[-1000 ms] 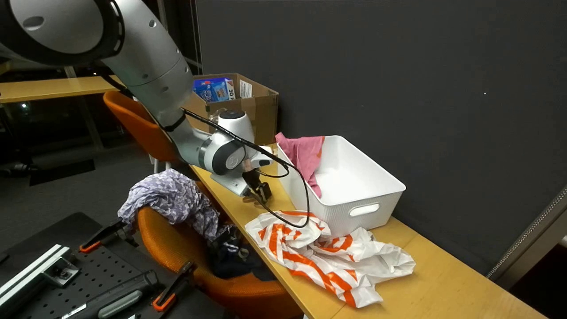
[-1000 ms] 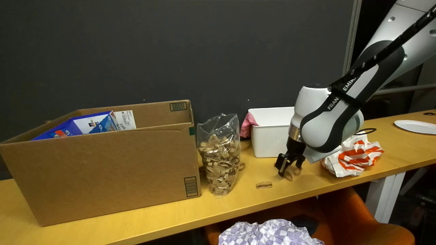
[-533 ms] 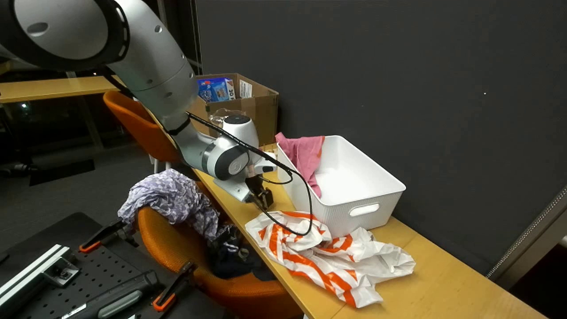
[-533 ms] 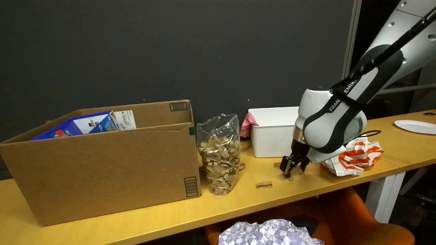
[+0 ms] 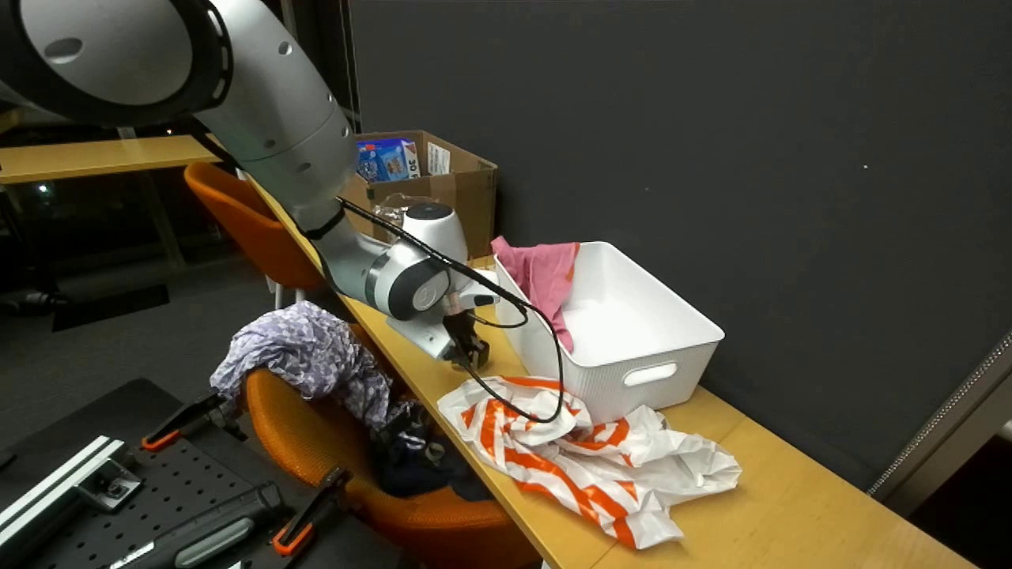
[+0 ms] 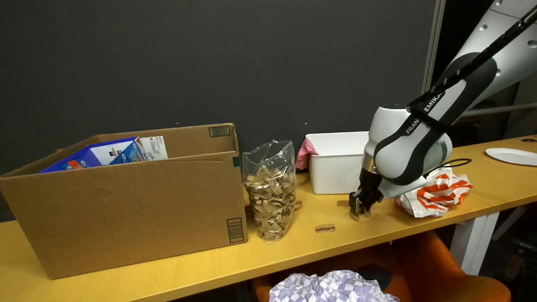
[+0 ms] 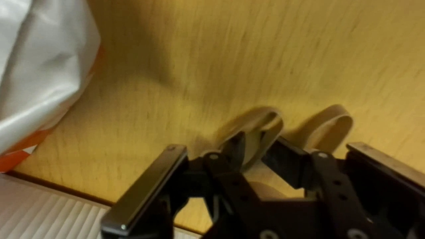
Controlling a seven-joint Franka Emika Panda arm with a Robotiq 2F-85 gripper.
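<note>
The hand [image 7: 257, 149] is low over the bench [image 6: 308, 241], drawn in to a slim gap, and one rubber band [image 7: 274, 132] runs through that gap; I can't tell whether it is actually pinched. A second ago the hand stood wider over nearly the same spot, so I'd judge the work has gone from lining up to closing in, with nothing plainly lifted. A second band [image 7: 342, 127] lies just beside the hand.

Farther out I count two more loose ones: a third band [image 6: 321, 227] toward the bench's front edge and a fourth band [image 6: 342, 203] toward the one white bin [image 6: 333, 174]. One pink cloth [image 5: 545, 276] drapes over the bin's rim, and one crumpled orange-and-white bag [image 5: 585, 466] lies beside it. The other way stands one clear bag [image 6: 272, 197] packed with bands past counting, then one cardboard box [image 6: 147, 214]. One white plate [image 6: 512, 156] sits well apart.
</note>
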